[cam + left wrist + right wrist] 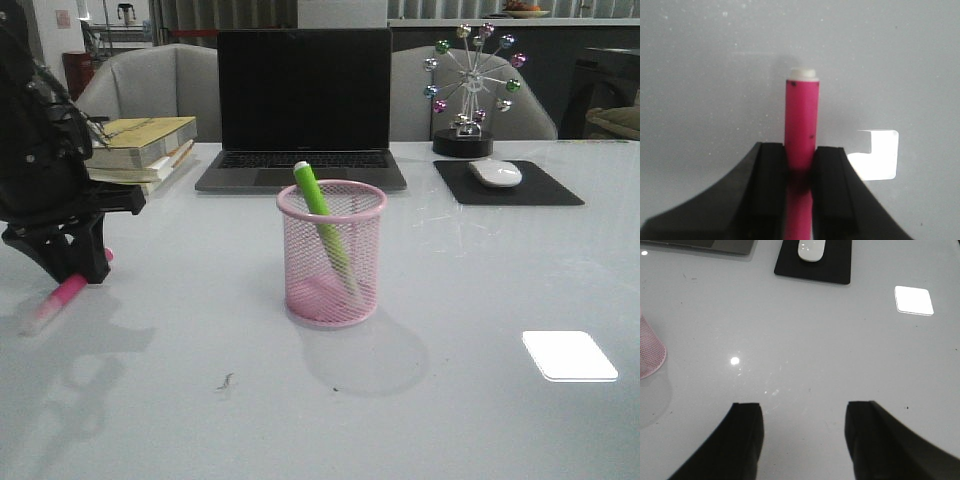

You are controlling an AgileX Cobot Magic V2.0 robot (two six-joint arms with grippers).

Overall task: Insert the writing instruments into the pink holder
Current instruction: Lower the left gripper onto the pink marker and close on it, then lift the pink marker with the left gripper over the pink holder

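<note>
- Left end effector (799, 165) is clamped on the pink marker (801, 120), seen at left of the front view, low over the counter (480, 300).
- Green marker (322, 225) is leaned inside the pink holder (331, 255), frame centre.
- Right end effector (802, 435) is spread, nothing held.

Marker pen clamped in the left gripper (72, 262)

One marker pen (801, 125) is held between its fingers; the pen cup (331, 255), with another marker (322, 222) inside, stands well to its right.

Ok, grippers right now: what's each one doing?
Left gripper: shut on the pink marker, low at the table.
Right gripper: open, holding nothing.
</note>
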